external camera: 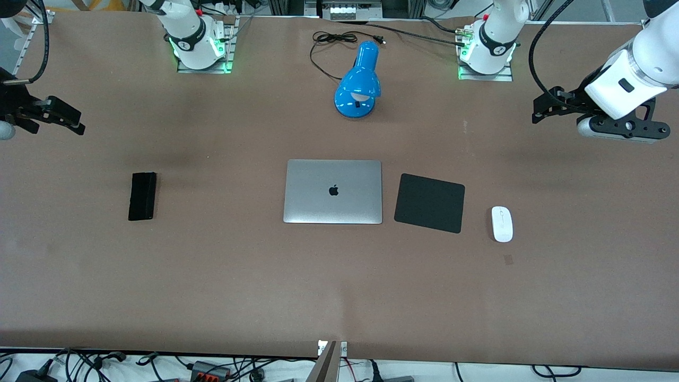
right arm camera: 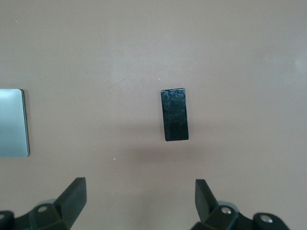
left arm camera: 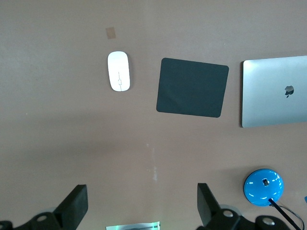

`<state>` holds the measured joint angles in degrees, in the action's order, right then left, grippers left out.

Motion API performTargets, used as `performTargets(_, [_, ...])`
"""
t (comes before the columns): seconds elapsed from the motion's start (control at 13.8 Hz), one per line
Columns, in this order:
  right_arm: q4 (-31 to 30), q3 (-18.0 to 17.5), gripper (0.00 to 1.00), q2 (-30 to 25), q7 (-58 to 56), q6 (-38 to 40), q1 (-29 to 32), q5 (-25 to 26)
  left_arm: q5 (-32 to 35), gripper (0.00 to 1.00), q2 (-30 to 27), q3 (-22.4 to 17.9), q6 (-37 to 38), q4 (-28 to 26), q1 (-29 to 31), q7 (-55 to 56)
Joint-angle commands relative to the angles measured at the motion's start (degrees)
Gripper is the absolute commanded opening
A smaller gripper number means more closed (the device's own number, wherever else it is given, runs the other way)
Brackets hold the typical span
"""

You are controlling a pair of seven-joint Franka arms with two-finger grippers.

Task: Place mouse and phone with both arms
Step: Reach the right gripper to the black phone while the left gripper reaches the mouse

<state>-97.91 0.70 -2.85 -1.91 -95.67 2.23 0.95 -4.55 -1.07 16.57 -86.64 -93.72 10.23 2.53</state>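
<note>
Nearest lies the mouse; both my hands, left hand and right hand, hang high, fingers apart. Risk: slim phone slipping when pinched.

Brown table, blue lamp

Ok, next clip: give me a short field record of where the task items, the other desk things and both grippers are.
mouse: on the table toward the left arm's end, beside the mouse pad, not on it
phone: flat on the table toward the right arm's end, apart from the laptop
laptop: closed, mid-table
desk lamp: blue, farther from the front camera than the laptop
left gripper: open, empty, up in the air
right gripper: open, empty, up in the air
</note>
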Motion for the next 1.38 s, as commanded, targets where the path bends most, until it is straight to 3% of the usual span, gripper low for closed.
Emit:
performTargets(0.0, [0.3,-0.3,1.00,-0.3,-0.4,0.7,0.2,0.5,0.7,1.00,0.5,0.0,0.9,1.4,0.1,-1.2])
performTargets(0.43, [-0.4,-0.1,1.00,2.6,0.4,0.8,0.7,0.5,0.6,1.00,1.3,0.0,0.7,1.8,0.7,-1.4])
performTargets(0.72, [-0.6,0.2,1.00,8.3,0.3,-1.4,1.6,0.7,0.5,1.00,11.5,-0.1,2.3,7.0,2.0,-1.2])
performTargets(0.94, [-0.6,0.2,1.00,16.1,0.4,-5.9,1.6,2.9,0.9,1.00,20.5,-0.1,0.8,7.9,1.8,-1.1])
performTargets(1.16, [-1.3,0.2,1.00,23.0,0.4,-12.7,2.2,3.3,4.0,1.00,32.3,-0.7,-6.0,12.1,2.5,-1.1])
performTargets(1.3, [-1.9,0.2,1.00,25.9,0.3,-15.4,3.3,3.4,8.8,1.00,36.1,-0.7,-14.0,11.8,2.3,-1.2])
